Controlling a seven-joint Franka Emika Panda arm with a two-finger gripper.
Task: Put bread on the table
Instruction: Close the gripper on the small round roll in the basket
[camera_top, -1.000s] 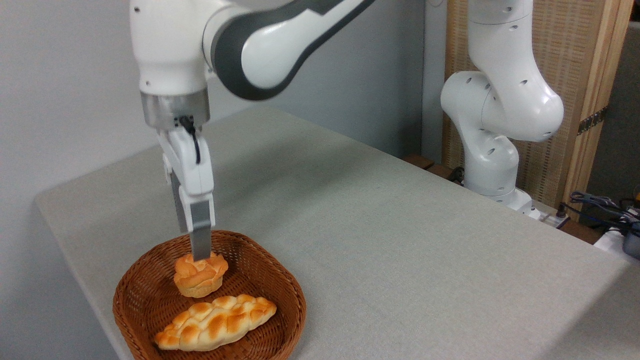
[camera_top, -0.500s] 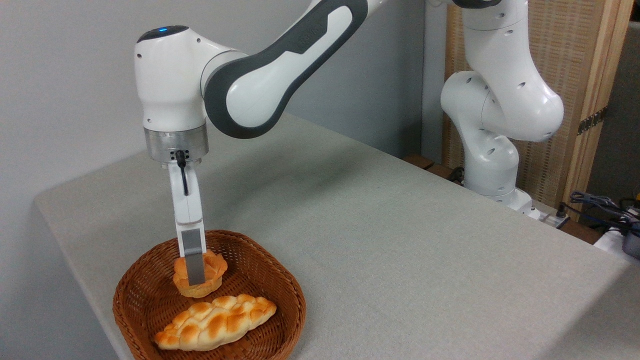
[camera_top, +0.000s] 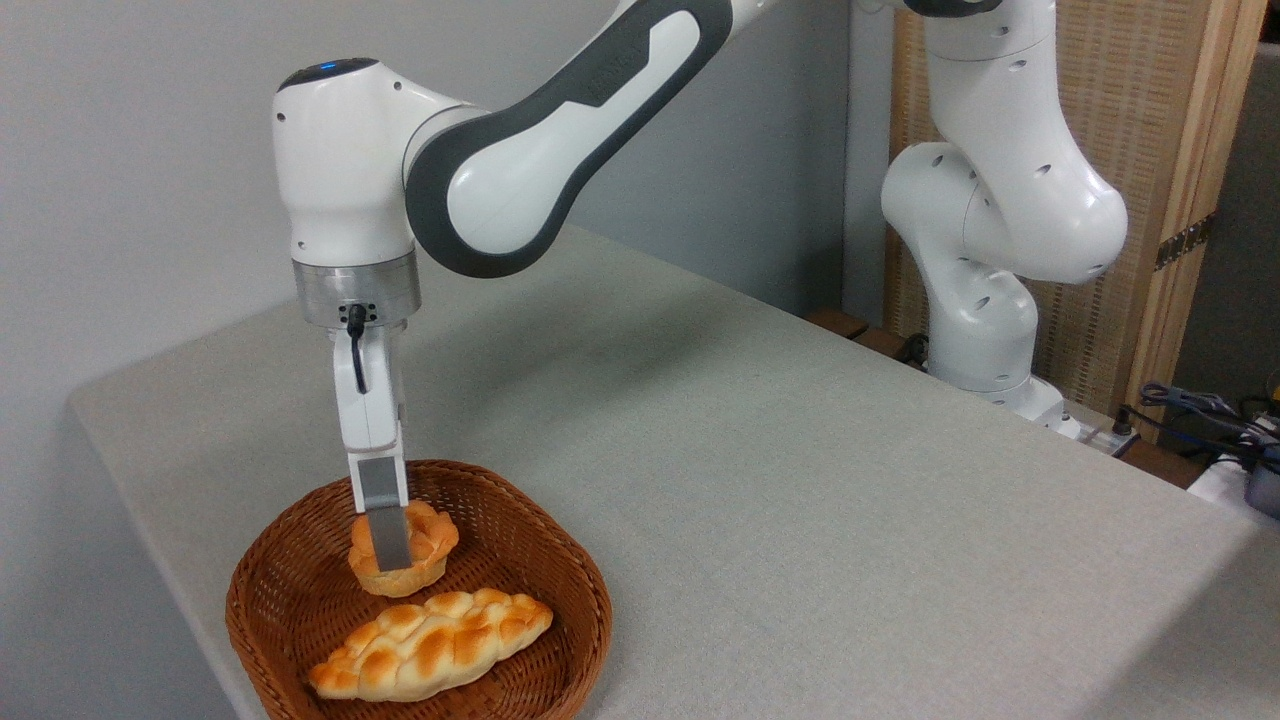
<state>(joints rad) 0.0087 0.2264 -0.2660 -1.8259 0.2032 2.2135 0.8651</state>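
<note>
Pincer (camera_top: 391, 545) around bread (camera_top: 425, 555) — inside wicker basket (camera_top: 290, 600)

Arm (camera_top: 560, 120) shell: glossy white plastic with smooth dark grey inlays; wrist ring brushed metal. Tool (camera_top: 388, 545): white plastic body, visible finger matt grey, smooth. Desk (camera_top: 800, 480): matt grey-beige cloth-like cover, finely speckled. Basket (camera_top: 560, 570): brown woven wicker, ribbed and rough. Bread (camera_top: 425, 545): golden-orange lumpy crust with slight sheen, paler base. Braided loaf (camera_top: 430, 640): shiny glazed crust, browned patches. Back panel (camera_top: 1150, 120): woven straw-like mat in pale wood frame.
</note>
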